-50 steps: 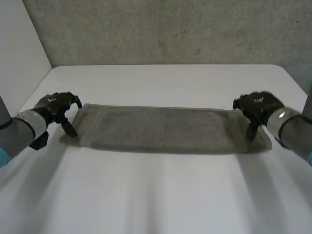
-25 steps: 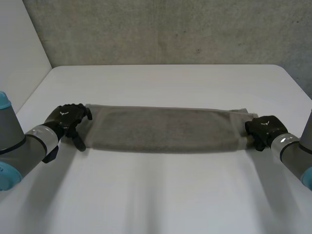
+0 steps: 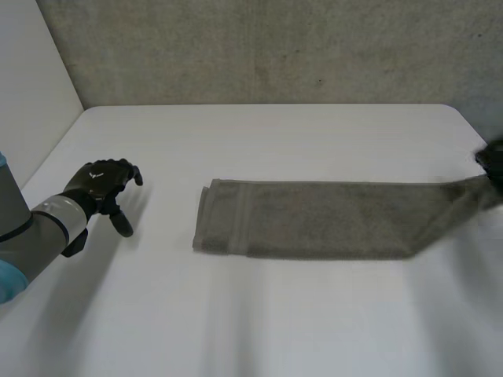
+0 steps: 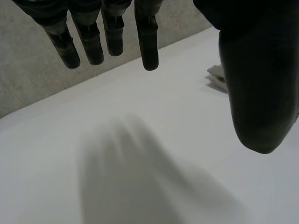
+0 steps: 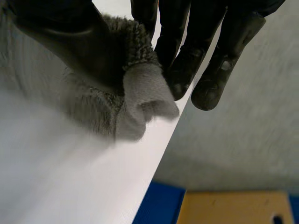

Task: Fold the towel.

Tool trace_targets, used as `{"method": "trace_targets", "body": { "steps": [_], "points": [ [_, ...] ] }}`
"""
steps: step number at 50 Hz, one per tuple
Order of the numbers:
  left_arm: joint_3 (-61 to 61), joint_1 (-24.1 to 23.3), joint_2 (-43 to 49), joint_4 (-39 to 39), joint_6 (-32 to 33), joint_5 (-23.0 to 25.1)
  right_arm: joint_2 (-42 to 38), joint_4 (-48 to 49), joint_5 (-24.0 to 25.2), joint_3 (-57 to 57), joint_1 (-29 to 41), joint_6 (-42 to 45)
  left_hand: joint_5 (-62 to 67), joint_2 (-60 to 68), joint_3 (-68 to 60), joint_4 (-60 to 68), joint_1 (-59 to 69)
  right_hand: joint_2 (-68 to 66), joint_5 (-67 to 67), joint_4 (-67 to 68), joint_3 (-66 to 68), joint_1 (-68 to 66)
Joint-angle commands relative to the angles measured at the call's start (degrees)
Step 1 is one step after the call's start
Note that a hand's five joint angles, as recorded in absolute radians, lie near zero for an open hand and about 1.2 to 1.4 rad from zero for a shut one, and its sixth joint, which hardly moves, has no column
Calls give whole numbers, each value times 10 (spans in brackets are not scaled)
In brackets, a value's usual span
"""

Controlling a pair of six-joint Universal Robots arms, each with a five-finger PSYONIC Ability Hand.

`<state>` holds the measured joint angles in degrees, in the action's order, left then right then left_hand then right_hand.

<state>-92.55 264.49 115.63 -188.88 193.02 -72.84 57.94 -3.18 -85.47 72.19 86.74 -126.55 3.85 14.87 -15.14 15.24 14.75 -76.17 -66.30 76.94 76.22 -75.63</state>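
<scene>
A grey towel (image 3: 322, 219), folded into a long strip, lies across the white table (image 3: 259, 141). Its right end rises off the table toward my right hand (image 3: 494, 161) at the table's right edge. In the right wrist view that hand (image 5: 93, 46) pinches the towel's end (image 5: 140, 93) between thumb and fingers. My left hand (image 3: 100, 185) hovers over bare table well left of the towel's left end, open, thumb apart from the bent fingers. In the left wrist view the left hand (image 4: 252, 84) has nothing under it, and the towel's left end (image 4: 217, 74) peeks out beside its thumb.
A grey wall (image 3: 275, 47) runs behind the table's far edge. In the right wrist view, blue and yellow surfaces (image 5: 210, 205) lie on the floor beyond the table's edge.
My right hand has shut on the towel's right end and dragged the whole towel to the right. My left hand has come off the towel's left end and stays open at the left.
</scene>
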Motion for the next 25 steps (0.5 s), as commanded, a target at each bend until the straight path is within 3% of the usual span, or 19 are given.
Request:
{"method": "trace_targets", "body": {
  "steps": [1, 2, 3, 4, 5, 7, 9, 10, 11, 12, 13, 16, 19, 25],
  "points": [
    [2, -5, -1, 0, -2, -1, -10, -2, -32, -102, 263, -109, -28, -38, 41, -42, -37, -38, -37, 31, 38, -44],
    [1, -5, -1, 0, -5, -1, -23, 0, -36, -125, 325, -127, -28, -38, 41, -42, -37, -38, -37, 31, 38, -44],
    [0, -5, -1, 0, -6, -1, -23, 0, -36, -125, 326, -127, -28, -38, 41, -42, -37, -38, -37, 31, 38, -44],
    [0, -5, -1, 0, -6, -1, -40, 1, -37, -144, 386, -145, -28, -38, 41, -42, -37, -38, -37, 31, 38, -44],
    [0, -5, -1, -1, -9, -1, -41, 1, -37, -144, 387, -145, -28, -38, 41, -42, -37, -38, -37, 31, 38, -44],
    [0, -5, -1, -1, -10, -1, -82, 3, -29, -176, 472, -171, -28, -38, 41, -42, -37, -38, -37, 31, 38, -44],
    [0, -4, -1, 0, -10, -1, -110, -2, -27, -191, 491, -173, -28, -38, 41, -42, -37, -38, -37, 31, 38, -44],
    [-1, -4, -1, 0, -10, -1, -137, -10, -32, -202, 495, -172, -28, -38, 41, -42, -37, 206, 207, -214, -206, 201],
    [-1, -5, -1, 0, -10, -1, -137, -10, -32, -202, 495, -172, -28, -38, 41, -42, -37, 208, 210, -216, -209, 203],
    [-1, -5, -1, 0, -10, -1, -154, -23, -36, -207, 494, -170, -28, -38, 41, -42, -37, 591, 593, -599, -592, 586],
    [-3, -6, -1, 0, -10, 0, -159, -39, -40, -205, 491, -168, -28, -38, 41, -42, -37, 662, 663, -669, -662, 656],
    [-4, -6, -1, 0, -9, 1, -160, -56, -47, -204, 481, -170, -28, -38, 41, -42, -37, 662, 663, -669, -662, 656],
    [-3, -9, -1, 0, -9, 2, -152, -74, -58, -187, 424, -181, -28, -38, 41, -42, -37, 662, 663, -669, -662, 656],
    [3, -26, 1, -1, -10, 5, -78, -52, -41, -60, 354, -245, -28, -38, 41, -42, -37, 662, 663, -669, -662, 656]
  ]
}}
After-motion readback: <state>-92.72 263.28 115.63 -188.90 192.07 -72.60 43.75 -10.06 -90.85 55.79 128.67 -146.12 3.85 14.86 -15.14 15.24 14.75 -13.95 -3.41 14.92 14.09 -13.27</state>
